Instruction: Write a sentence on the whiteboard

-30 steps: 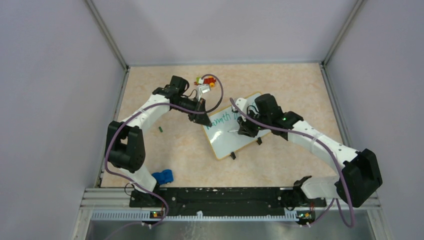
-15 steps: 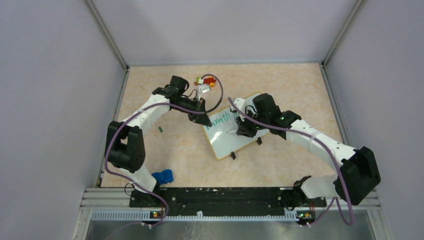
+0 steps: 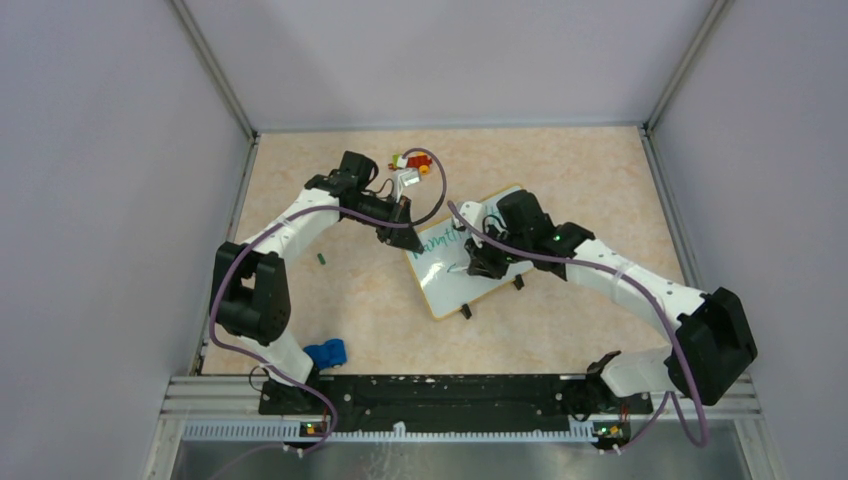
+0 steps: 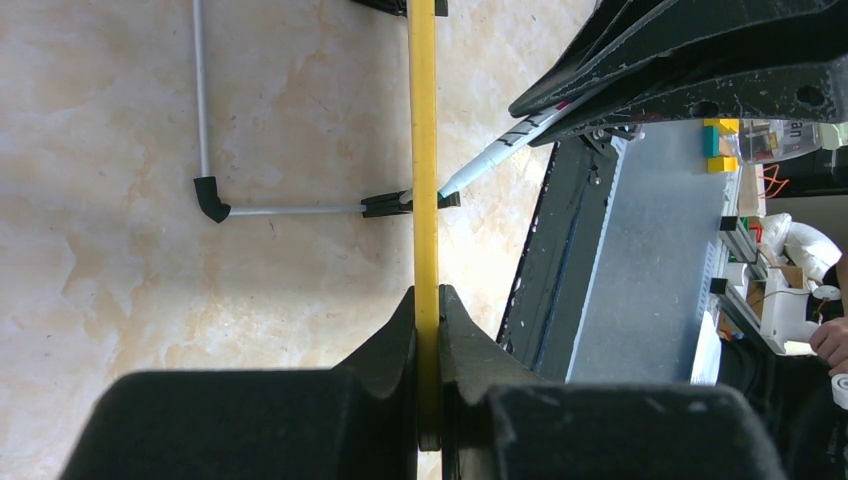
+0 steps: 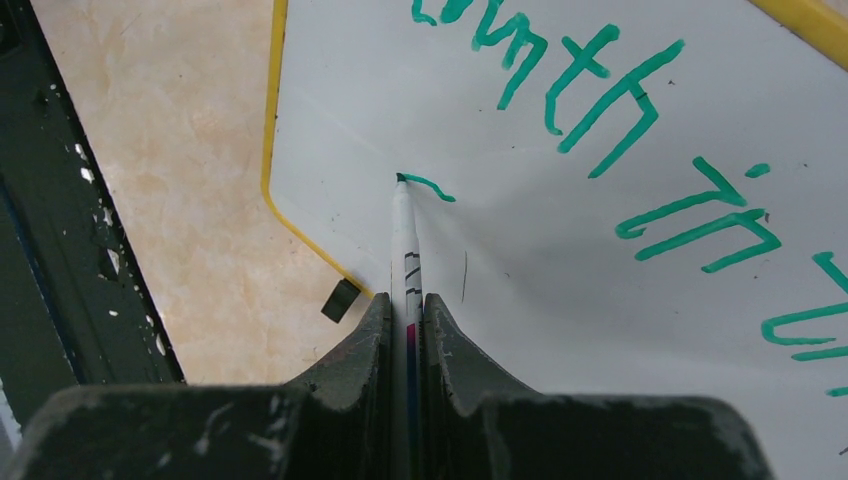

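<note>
The whiteboard (image 3: pixel 458 277), white with a yellow rim and black feet, lies at the table's middle. My left gripper (image 3: pixel 411 240) is shut on its yellow rim (image 4: pixel 424 150) at the upper left corner; the board is seen edge-on in the left wrist view. My right gripper (image 3: pixel 478 262) is shut on a white marker (image 5: pixel 405 255), whose green tip touches the board (image 5: pixel 560 260). The green sentence (image 5: pixel 590 95) runs along the upper part, and a short new stroke (image 5: pixel 428 184) starts a second line at the tip. The marker also shows in the left wrist view (image 4: pixel 495 155).
Small coloured blocks (image 3: pixel 412 162) lie behind the left arm. A small green cap (image 3: pixel 322 258) lies left of the board. A blue object (image 3: pixel 326 353) sits by the left arm's base. Grey walls enclose the table on three sides.
My right gripper has moved only a little with the marker, at the start of a second line. The left gripper and the board have not moved.
</note>
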Tool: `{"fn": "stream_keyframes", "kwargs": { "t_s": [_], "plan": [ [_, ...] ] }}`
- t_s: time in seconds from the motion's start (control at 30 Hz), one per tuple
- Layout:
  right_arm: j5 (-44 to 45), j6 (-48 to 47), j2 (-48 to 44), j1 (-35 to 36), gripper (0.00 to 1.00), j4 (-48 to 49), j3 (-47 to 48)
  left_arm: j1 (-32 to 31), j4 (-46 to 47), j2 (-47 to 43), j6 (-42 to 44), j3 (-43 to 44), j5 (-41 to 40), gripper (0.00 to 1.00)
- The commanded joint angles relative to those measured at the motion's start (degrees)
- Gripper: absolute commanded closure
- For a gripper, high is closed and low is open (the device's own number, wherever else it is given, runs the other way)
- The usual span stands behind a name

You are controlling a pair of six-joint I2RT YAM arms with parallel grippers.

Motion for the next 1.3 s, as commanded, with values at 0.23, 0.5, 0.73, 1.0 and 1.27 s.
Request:
{"fn": "stream_keyframes", "kwargs": {
  "t_s": [0.23,0.5,0.73,1.0,1.27],
  "plan": [
    [4.08,-2.69,-0.63,0.83,1.00,1.66,0.46,-0.26,-0.91,-0.04,2.21,0.53,0.92,1.00],
    [5.33,-3.55,-1.47,0.66,1.00,0.82,-0.37,-0.33,-1.05,-0.13,2.38,0.57,0.69,1.00],
    [5.36,-4.27,-2.27,-0.88,1.00,0.02,-0.18,-0.26,-1.18,-0.18,2.38,0.67,0.62,1.00],
    [4.98,-4.81,-2.66,-2.64,1.00,-0.72,-0.37,-0.25,-1.18,-0.04,2.38,0.84,0.56,1.00],
    [3.93,-5.36,-2.24,-2.64,1.00,-1.41,-1.70,-0.26,-1.20,-0.08,2.44,0.89,0.54,1.00]
  ]
}}
